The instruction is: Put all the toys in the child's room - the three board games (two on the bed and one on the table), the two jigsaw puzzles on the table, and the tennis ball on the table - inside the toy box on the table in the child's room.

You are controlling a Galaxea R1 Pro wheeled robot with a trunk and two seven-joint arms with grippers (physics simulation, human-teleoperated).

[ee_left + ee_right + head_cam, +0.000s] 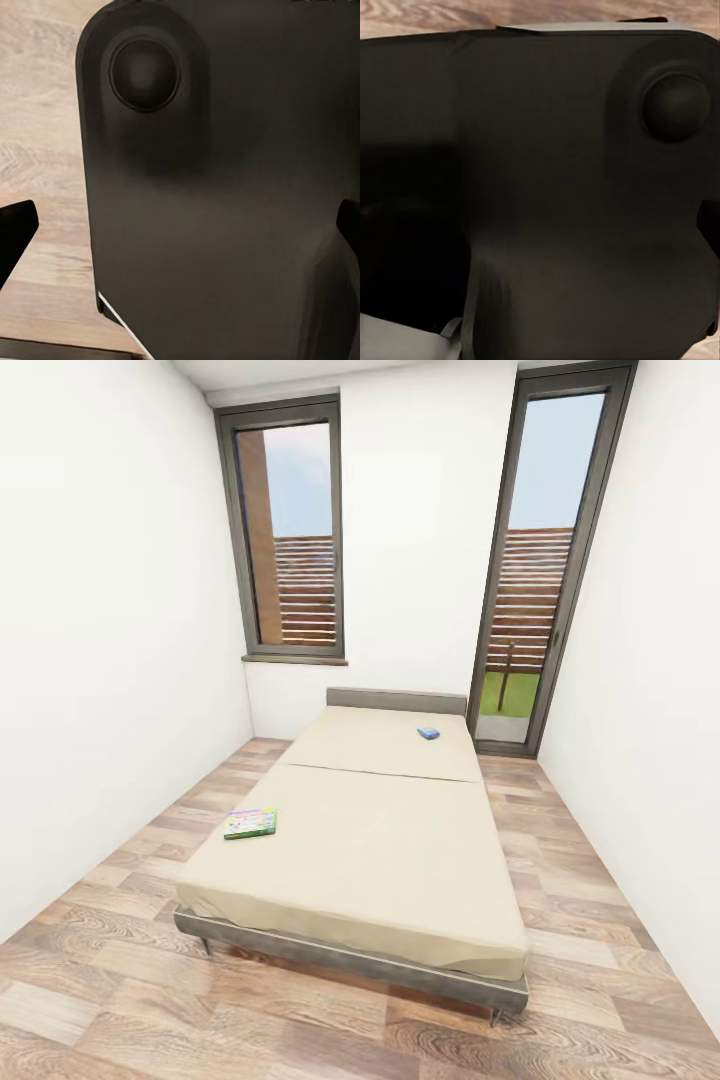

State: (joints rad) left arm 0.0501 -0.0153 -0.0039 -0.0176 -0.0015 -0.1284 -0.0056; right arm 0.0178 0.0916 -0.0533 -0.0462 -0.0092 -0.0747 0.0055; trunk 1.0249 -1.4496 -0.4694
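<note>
The bed point(370, 850) stands lengthwise ahead of me, its grey headboard point(395, 701) against the far wall. Two board games lie on the beige mattress. A green-edged, white-topped box point(250, 823) rests near the left edge, and a small blue box point(428, 733) sits close to the headboard on the right. The table, toy box, jigsaw puzzles and tennis ball are out of view. My left gripper point(180, 232) is open, its black fingertips point(16, 232) far apart before my own dark body. My right gripper point(540, 225) is open too, one fingertip point(709, 217) at the picture's edge.
Wood-plank floor point(150, 980) runs along both sides of the bed and in front of its foot. White walls close in left and right. A dark-framed window point(290, 530) and a tall glass door point(540, 560) are in the far wall.
</note>
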